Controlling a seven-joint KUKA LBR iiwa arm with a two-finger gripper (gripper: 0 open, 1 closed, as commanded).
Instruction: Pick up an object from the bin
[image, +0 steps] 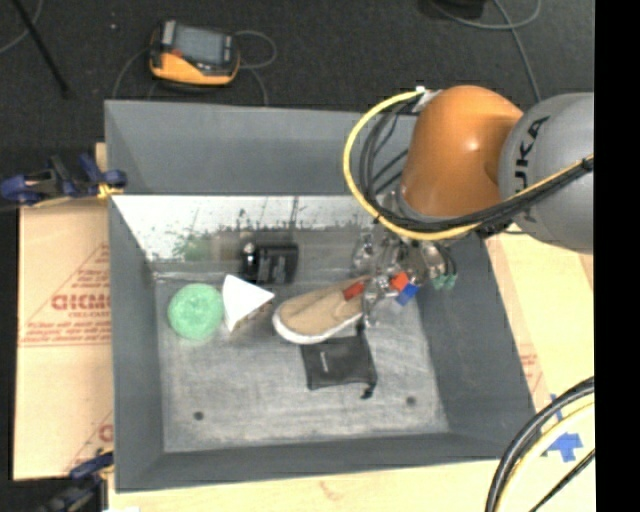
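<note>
Centrally in the camera view, the end effector (372, 298) stands at the right end of a tan shoe (315, 314) with a white sole, lying mid-floor in the bin (135, 340) just above a black pouch (338, 363). We cannot tell whether it is wide or narrow. We judge the shoe light, soft-walled and stiff-soled; the sole edge or opening rim offers the surest hold.

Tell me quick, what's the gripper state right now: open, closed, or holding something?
Gripper: cannot be told from this view. It sits at the right end of the tan shoe.
</note>
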